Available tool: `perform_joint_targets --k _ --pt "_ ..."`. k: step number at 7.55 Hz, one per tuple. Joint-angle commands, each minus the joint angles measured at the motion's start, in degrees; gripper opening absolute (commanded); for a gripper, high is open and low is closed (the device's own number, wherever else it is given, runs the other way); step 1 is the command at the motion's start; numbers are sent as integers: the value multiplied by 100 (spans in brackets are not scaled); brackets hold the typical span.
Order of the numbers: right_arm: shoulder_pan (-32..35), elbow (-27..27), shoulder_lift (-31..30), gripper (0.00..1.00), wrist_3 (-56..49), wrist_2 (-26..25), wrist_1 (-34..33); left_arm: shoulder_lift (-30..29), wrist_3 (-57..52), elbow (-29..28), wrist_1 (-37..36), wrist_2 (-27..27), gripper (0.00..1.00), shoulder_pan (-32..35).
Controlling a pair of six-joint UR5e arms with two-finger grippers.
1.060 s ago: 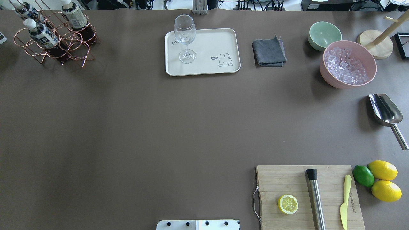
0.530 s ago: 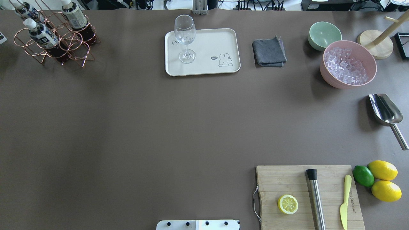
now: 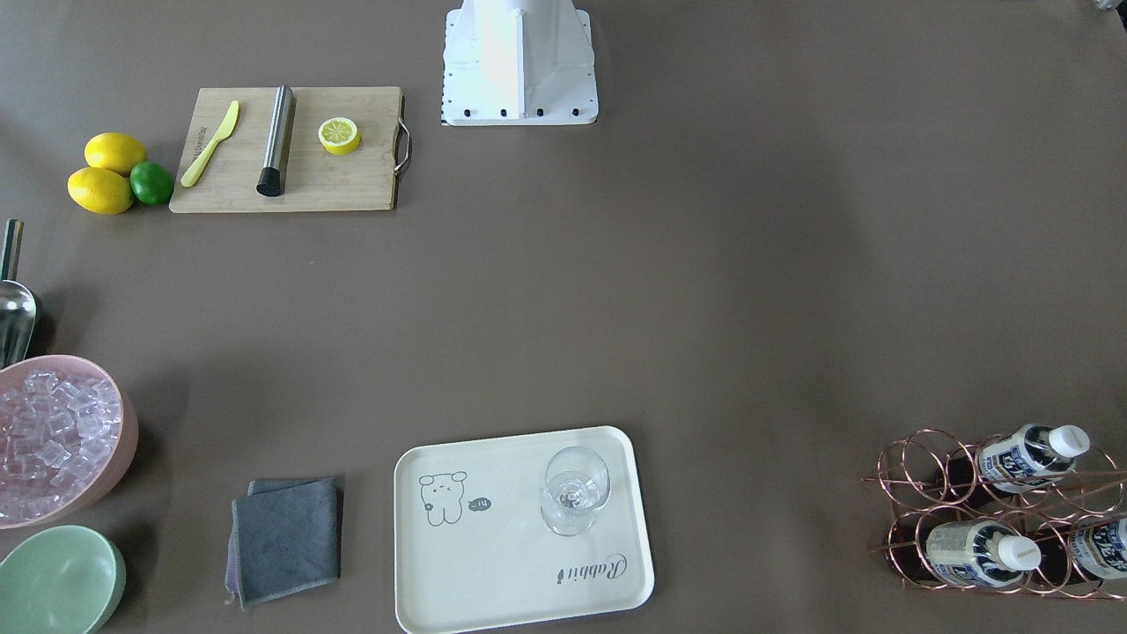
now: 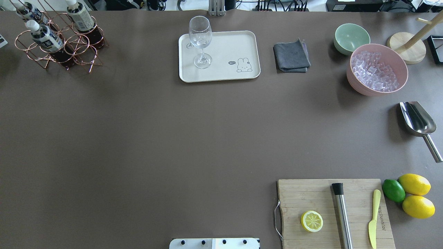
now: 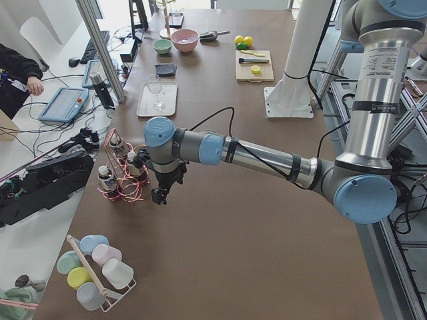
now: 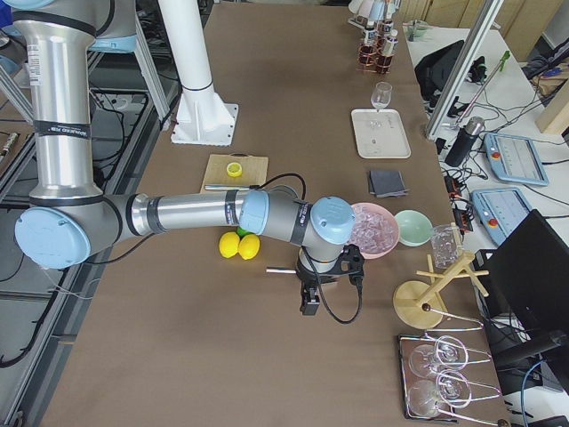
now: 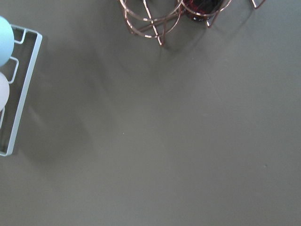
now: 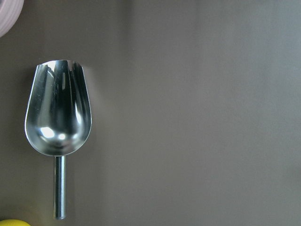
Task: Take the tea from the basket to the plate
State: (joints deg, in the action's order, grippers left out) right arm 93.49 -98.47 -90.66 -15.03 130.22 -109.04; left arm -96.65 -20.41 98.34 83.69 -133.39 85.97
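Three tea bottles, two whole lemons, one lime, two bowls

I see dark brown, white-capped tea in the copper basket and a cream, bear-printed plate.

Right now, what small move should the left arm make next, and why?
Probably shift the left gripper sideways, over a bottle in the basket. All three bottles sit in the basket, the plate holds only a glass, and the gripper hangs beside the basket above bare table; its wrist camera catches just the basket's edge.
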Motion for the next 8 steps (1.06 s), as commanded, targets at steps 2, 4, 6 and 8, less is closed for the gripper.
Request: perform_joint_targets --k 2,4,6,8 --pt "28 -23 -197 100 -9 3 -3 -1116 -332 -289 -63 579 99 -149" --pt "73 -67 -224 100 -18 99 -12 -1321 -967 -220 -19 1060 99 -256" --pt "125 -85 -338 100 -61 144 -38 -1401 -1659 -332 -54 1043 99 -414" --pt "108 -173 -637 100 -79 231 -493 -1724 -2034 -508 -160 990 97 -467"
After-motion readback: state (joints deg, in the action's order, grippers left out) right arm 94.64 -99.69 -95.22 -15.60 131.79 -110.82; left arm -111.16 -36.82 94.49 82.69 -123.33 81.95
